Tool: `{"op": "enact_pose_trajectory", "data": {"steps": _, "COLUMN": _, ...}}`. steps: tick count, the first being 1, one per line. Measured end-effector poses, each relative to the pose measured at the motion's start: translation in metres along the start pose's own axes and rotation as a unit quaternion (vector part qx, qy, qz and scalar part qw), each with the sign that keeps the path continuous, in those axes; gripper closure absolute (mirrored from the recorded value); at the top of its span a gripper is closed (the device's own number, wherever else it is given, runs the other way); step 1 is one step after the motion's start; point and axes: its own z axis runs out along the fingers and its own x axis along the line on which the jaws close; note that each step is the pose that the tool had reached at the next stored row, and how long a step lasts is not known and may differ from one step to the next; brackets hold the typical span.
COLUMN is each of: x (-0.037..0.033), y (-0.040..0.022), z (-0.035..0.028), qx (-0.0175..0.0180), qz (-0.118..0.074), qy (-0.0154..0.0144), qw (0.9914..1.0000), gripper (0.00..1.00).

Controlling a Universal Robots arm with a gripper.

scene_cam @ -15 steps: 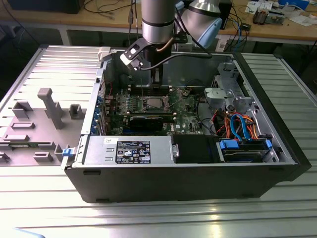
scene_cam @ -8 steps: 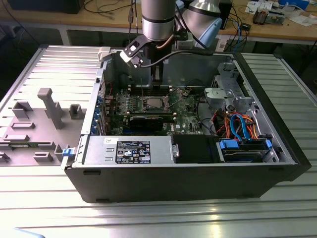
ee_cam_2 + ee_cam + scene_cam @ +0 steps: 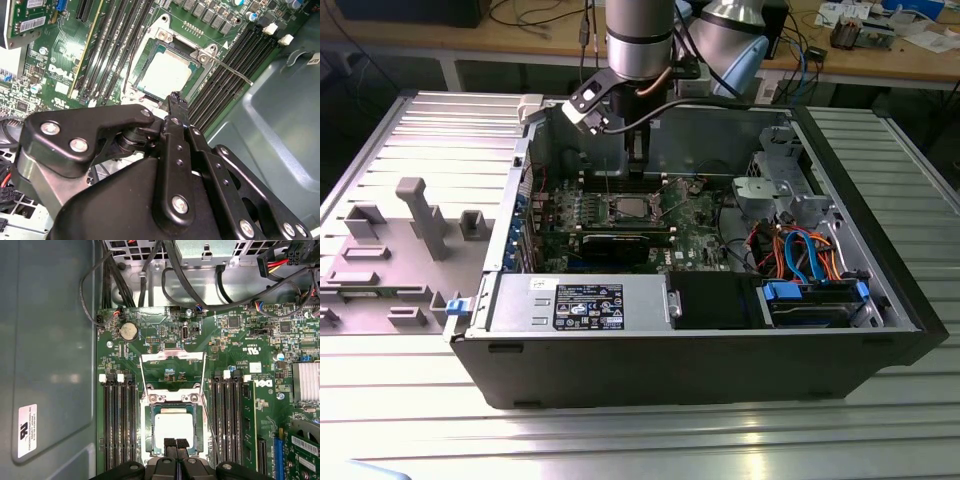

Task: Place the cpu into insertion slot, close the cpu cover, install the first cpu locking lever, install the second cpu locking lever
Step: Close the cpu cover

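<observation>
A ribbed metal desk [image 3: 620,440] is being taken up by an open computer case [image 3: 670,360], with grey moulded fixtures [image 3: 420,215] being kept at the exterior view's left. The cpu [image 3: 173,429] is being held flat in the insertion slot [image 3: 148,412] on the green board [image 3: 235,340]. The cpu cover [image 3: 172,357] is being seen swung open, away from the slot. The end effector [image 3: 175,442] is being hung over the cpu's edge, its fingers being pressed together; contact cannot be told.

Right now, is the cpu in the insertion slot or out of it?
In. In the first wrist view the cpu lies flat inside the insertion slot's metal rim, its silver top showing.
</observation>
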Motion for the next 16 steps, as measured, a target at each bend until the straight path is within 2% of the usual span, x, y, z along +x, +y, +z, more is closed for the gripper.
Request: {"op": "enact_pose_trajectory", "data": {"steps": 16, "x": 0.0002, "y": 0.0080, "z": 0.0003, "qx": 0.0000, "qz": 0.000, "qy": 0.0000, "qw": 1.00000, "gripper": 0.89}}
